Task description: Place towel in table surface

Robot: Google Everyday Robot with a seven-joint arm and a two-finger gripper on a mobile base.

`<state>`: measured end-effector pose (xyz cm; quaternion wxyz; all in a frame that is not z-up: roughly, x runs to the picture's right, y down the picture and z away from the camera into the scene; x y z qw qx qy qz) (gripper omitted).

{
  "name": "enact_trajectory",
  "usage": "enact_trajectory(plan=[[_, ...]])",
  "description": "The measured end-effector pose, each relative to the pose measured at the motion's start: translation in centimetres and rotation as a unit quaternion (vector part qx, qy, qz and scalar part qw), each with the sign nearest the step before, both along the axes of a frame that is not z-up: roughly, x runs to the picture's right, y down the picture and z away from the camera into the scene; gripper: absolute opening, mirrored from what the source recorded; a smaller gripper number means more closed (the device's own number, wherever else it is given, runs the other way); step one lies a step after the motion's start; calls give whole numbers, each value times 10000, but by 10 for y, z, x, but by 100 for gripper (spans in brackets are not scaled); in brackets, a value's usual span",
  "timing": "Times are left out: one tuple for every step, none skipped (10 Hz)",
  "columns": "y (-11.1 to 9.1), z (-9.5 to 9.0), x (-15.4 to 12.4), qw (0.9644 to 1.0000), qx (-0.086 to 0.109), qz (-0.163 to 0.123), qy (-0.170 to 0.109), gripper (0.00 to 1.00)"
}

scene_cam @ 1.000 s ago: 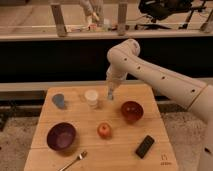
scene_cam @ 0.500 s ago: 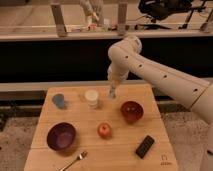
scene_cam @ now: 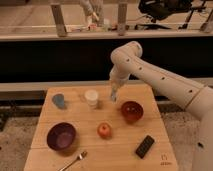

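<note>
Presently my gripper [scene_cam: 114, 95] hangs well above the wooden table [scene_cam: 120, 145] at frame centre, finger state I cannot tell, beside a white cup [scene_cam: 91, 98], with a blue-grey cup [scene_cam: 59, 101] left, red bowl [scene_cam: 132, 111] right, and apple [scene_cam: 104, 131], purple bowl [scene_cam: 61, 137], fork [scene_cam: 74, 161], black remote [scene_cam: 145, 146] below.

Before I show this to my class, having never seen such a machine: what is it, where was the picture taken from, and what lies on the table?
It is a robot's white arm reaching in from the right, seen from one camera looking down at a wooden table. Its claw hangs well above the back part of the table. On the table: a blue cup, a white cup, a red bowl, an apple, a purple bowl, a fork and a flat black object. I see no towel.
</note>
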<state>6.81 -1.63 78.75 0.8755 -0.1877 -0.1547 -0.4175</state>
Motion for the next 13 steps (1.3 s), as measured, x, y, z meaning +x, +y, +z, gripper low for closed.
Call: enact_trajectory(plan=[[6, 10, 1, 10000, -67, 1, 25, 0], [11, 18, 3, 9999, -108, 9, 43, 0], [18, 31, 9, 9998, -155, 67, 65, 0], [22, 39, 13, 9997, -197, 102, 69, 0], [28, 49, 17, 9995, -268, 144, 56, 0], [33, 57, 18, 9992, -352, 183, 45, 0], [39, 66, 19, 9988, -435, 201, 52, 0], [47, 77, 21, 9984, -525, 223, 60, 0], [51, 85, 21, 9980, -587, 231, 63, 0], [56, 94, 21, 9975, -663, 214, 82, 0], [61, 101, 21, 9971, -722, 186, 117, 0], [66, 108, 19, 9968, -773, 160, 122, 0], [72, 116, 18, 9963, -837, 141, 103, 0]])
